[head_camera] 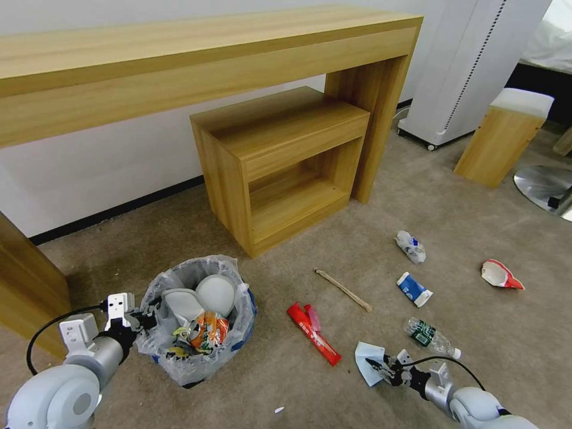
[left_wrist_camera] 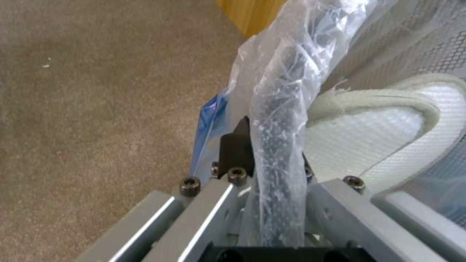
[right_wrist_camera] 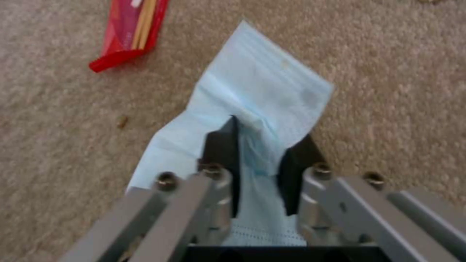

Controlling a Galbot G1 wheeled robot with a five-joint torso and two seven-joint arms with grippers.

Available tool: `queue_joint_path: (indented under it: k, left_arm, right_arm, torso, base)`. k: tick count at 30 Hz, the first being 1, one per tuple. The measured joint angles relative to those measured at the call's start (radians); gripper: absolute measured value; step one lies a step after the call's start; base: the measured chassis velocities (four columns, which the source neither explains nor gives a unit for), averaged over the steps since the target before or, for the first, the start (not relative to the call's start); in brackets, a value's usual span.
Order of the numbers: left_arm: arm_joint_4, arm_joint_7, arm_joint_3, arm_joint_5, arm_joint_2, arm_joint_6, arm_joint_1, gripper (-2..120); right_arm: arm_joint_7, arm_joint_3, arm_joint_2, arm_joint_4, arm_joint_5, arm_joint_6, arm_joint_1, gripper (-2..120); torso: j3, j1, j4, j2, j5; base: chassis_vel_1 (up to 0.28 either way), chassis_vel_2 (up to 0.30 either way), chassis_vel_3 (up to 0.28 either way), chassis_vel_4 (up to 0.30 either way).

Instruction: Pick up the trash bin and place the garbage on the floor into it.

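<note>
Now, with the left pincer [head_camera: 138,322] clamped on the trash bin [head_camera: 196,319] rim, the right pincer [right_wrist_camera: 260,160], pinching the blue mask [right_wrist_camera: 262,98] on the carpet [head_camera: 369,202], should lift gently to avoid slipping.

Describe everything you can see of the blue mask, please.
The blue mask is a thin, pale blue, pleated sheet, creased and partly folded. It lies on the beige carpet near the red wrapper. The right gripper has its dark fingers on either side of a pinched fold of it.
</note>
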Motion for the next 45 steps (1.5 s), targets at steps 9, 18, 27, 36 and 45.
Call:
queue_joint_path:
  k: [9, 18, 27, 36, 45]
  left_arm:
    - [0.0, 0.002, 0.002, 0.006, -0.002, -0.001, 0.004, 1]
    - [0.003, 0.007, 0.001, 0.011, 0.001, -0.002, 0.009, 1]
    - [0.002, 0.013, 0.009, 0.023, -0.002, -0.002, 0.012, 1]
    - [-0.005, 0.013, 0.016, 0.028, -0.002, 0.002, 0.015, 1]
    - [-0.008, 0.014, 0.022, 0.032, -0.011, 0.006, 0.009, 1]
  right_arm:
    - [-0.038, 0.028, -0.006, 0.024, 0.03, 0.042, -0.022, 0]
    - [-0.112, 0.06, -0.035, 0.138, 0.195, 0.094, -0.049, 0]
    - [-0.148, 0.108, -0.135, 0.473, 0.422, 0.072, -0.036, 0]
    - [-0.128, -0.006, -0.21, 0.737, 0.534, 0.035, 0.09, 0]
    - [-0.058, -0.296, -0.245, 0.864, 0.603, -0.017, 0.383, 0]
  torso:
    - [0.0, 0.0, 0.0, 0.0, 0.0001]
    - [0.0, 0.0, -0.0001, 0.0, -0.0001]
    - [0.0, 0.0, 0.0, 0.0, -0.0002]
    - [0.0, 0.0, 0.0, 0.0, -0.0002]
    - [0.0, 0.0, 0.0002, 0.0, -0.0003]
  base:
    - [0.0, 0.0, 0.0, 0.0]
    - [0.0, 0.0, 0.0, 0.0]
    - [0.0, 0.0, 0.0, 0.0]
    - [0.0, 0.0, 0.0, 0.0]
    - [0.0, 0.0, 0.0, 0.0]
